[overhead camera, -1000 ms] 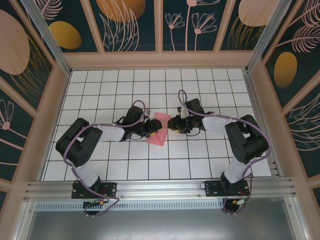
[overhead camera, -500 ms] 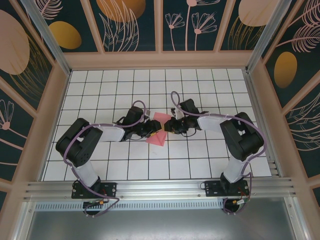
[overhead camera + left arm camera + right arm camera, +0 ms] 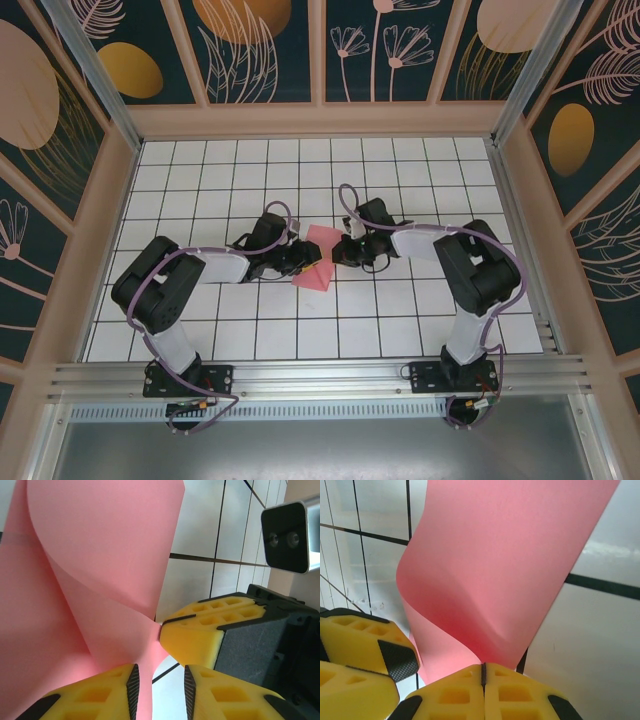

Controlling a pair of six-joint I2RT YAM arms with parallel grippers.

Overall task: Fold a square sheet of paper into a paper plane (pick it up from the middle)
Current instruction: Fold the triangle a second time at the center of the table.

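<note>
The square sheet of paper (image 3: 314,277) is pink-red, pinched up at its middle into a bow-tie shape on the white tiles. My right gripper (image 3: 338,252) meets it from the right. In the right wrist view the right gripper (image 3: 483,680) is shut on the paper's gathered middle (image 3: 505,570). My left gripper (image 3: 306,258) comes in from the left. Its jaws (image 3: 160,695) stand apart, and the paper (image 3: 100,570) runs down between them along the left pad (image 3: 132,690). A right finger (image 3: 195,640) touches the paper just above. The paper plane is not folded yet.
The white tiled floor (image 3: 400,310) has black grid lines. Wooden-framed patterned walls (image 3: 320,118) close in the back and both sides. An aluminium rail (image 3: 320,372) with the arm bases runs along the near edge. The right wrist's camera housing (image 3: 285,540) sits close to my left gripper.
The right gripper moved left up to the paper and shut on its middle. The left jaws narrowed around the paper. The sheet stayed in place.
</note>
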